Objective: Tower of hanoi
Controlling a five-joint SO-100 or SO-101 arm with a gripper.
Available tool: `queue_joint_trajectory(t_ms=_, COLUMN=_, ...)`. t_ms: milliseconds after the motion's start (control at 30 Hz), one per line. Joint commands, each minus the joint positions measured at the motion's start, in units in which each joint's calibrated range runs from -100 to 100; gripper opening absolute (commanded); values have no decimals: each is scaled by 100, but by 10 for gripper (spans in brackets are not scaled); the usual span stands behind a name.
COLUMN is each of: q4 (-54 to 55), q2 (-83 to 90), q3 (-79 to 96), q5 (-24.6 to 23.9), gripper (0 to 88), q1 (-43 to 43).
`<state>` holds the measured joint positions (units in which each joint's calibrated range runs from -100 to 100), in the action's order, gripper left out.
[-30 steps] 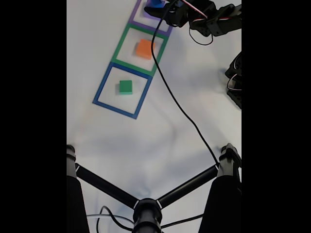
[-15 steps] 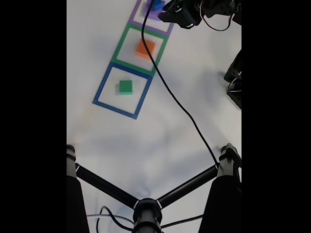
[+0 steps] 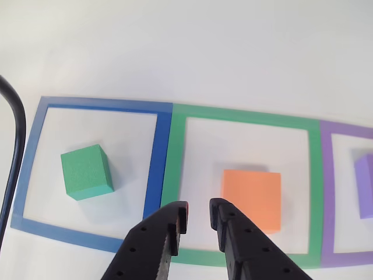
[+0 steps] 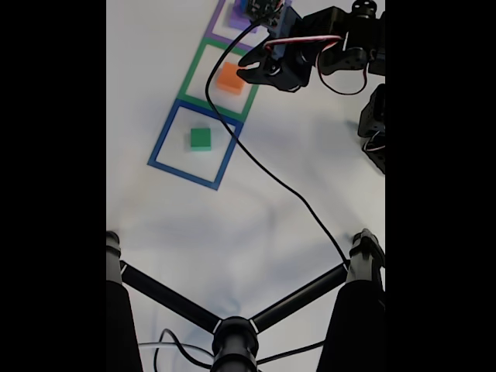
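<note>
White tabletop, orange block (image 3: 252, 199) beside pincer (image 3: 198, 214).

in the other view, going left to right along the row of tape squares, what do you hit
black cable at the left edge → green block in the blue tape square → orange block in the green tape square → purple slab in the purple tape square, cut off at the right edge

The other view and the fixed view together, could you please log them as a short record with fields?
green block: inside blue outline
orange block: inside green outline
purple block: inside purple outline, partly cut off
gripper: fingers slightly apart, empty, above the green outline's near edge
cable: trails across the table
</note>
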<state>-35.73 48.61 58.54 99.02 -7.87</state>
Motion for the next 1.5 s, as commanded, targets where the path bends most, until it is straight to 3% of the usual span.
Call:
queue_joint_trajectory(t_ms=0, q4=1222, q2=251, q3=784, q5=98, gripper=37, q1=-261)
queue_joint_trajectory(t_ms=233, q4=3011, q2=171, q3=2002, q5=98, gripper=173, q1=-551)
queue_joint_trajectory(t_ms=733, q4=6143, q2=-1881, q3=2447, q5=98, gripper=302, q1=-749)
queue_joint_trajectory(t_ms=1133, q4=7900, q2=-4309, q3=1629, q5=98, gripper=323, q1=-726)
queue_joint_trajectory(t_ms=1467, q4=8604, q2=-5591, q3=966, q5=98, gripper=324, q1=-932)
